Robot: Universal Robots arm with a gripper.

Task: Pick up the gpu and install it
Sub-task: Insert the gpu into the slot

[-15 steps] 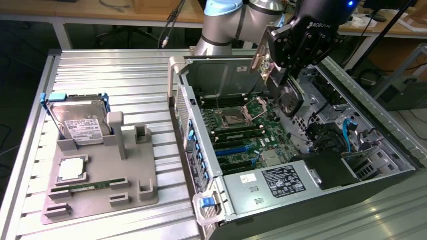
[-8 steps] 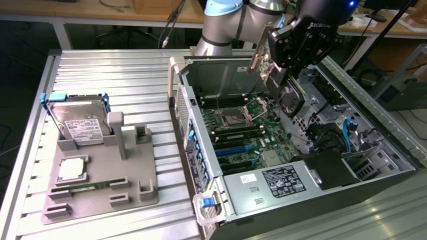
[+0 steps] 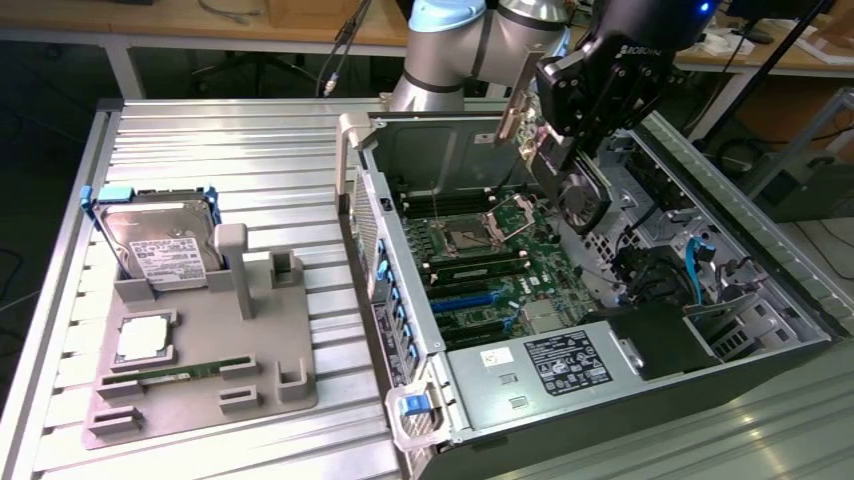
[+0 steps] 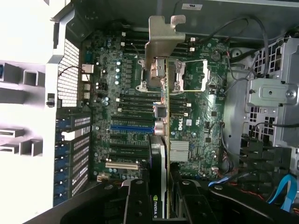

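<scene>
Pinching the gpu (image 4: 161, 119) between both black fingers (image 4: 138, 203): the gripper (image 4: 161, 191) is clamped across the card's thickness, at the NVIDIA-label end. The card is held on edge over the motherboard (image 3: 487, 265), above the open pc case (image 3: 747, 250), about 1 o'clock in the exterior view. Its lower edge is clear of the board. The long axis runs roughly 11-to-5 o'clock there, with the silver bracket (image 3: 511, 120) on the 11 end, beside the gripper, and the black fan (image 3: 581, 197) facing the exterior camera. The case holds a power supply (image 3: 567, 360) at 6 o'clock of the card and blue cables (image 3: 701, 265) at 4. A grey fixture tray (image 3: 267, 380) sits beside the case at 8 o'clock. On it: a hard drive (image 3: 160, 245) upright in its slot, a cpu chip (image 3: 144, 340) lying flat, and a memory stick (image 3: 174, 376) in its slot.
</scene>
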